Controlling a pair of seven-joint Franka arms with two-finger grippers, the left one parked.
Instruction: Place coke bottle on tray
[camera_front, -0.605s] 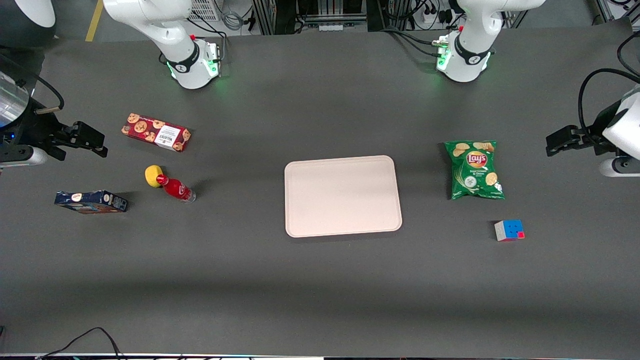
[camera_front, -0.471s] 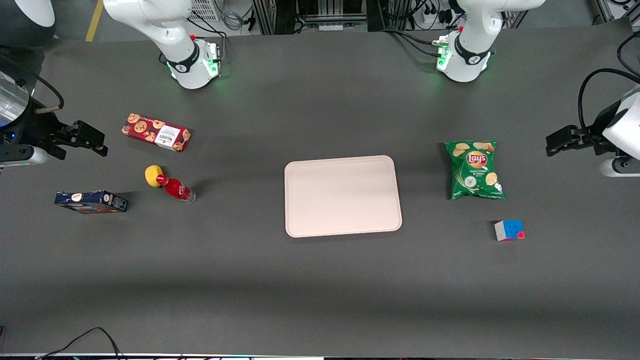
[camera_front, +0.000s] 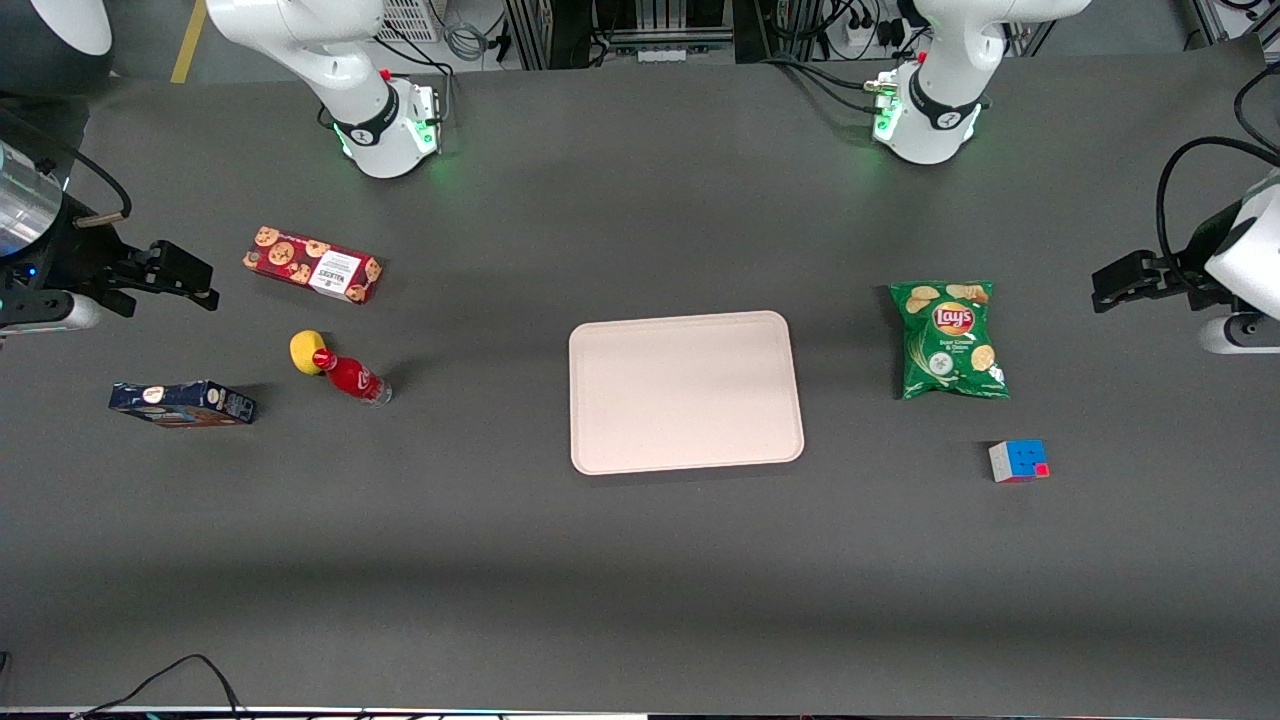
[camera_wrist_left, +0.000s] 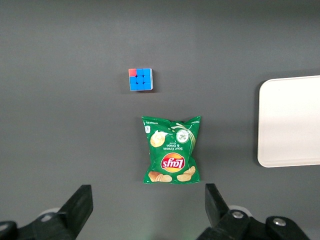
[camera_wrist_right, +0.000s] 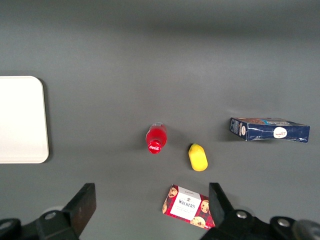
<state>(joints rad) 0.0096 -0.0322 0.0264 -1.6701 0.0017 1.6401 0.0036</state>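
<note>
The gripper (camera_front: 185, 275) hangs high at the working arm's end of the counter (camera_front: 640, 560), fingers (camera_wrist_right: 85, 202) spread wide apart, nothing between them, touching nothing. Through the wrist camera the two fingers frame bare dark surface, with the cookie box (camera_wrist_right: 189, 206) showing between them.

Now the coke bottle (camera_front: 352, 378): it stands upright on the counter, red cap up, well below the gripper and nearer the front camera. The yellow lemon-like ball (camera_front: 306, 351) sits right against it in the front view, yet the wrist view shows a clear strip of counter between bottle (camera_wrist_right: 155, 139) and ball (camera_wrist_right: 198, 157), so apart, though close. The red cookie box (camera_front: 312, 265) lies flat a bit farther from the front camera than the bottle. The dark blue box (camera_front: 182, 403) lies toward the working arm's end of the counter, with open surface between it and the bottle.

The tray (camera_front: 686, 392) sits mid-counter, flat, nothing on it, low rim all round, rounded corners. Between bottle and tray: a broad lane of bare counter. Nearer the front camera, a wide open band runs the whole length.

Toward the parked arm's end, the green chip bag (camera_front: 948, 339) lies flat, well apart from the tray's edge, and the colour cube (camera_front: 1019, 460) sits nearer the front camera than the bag.
</note>
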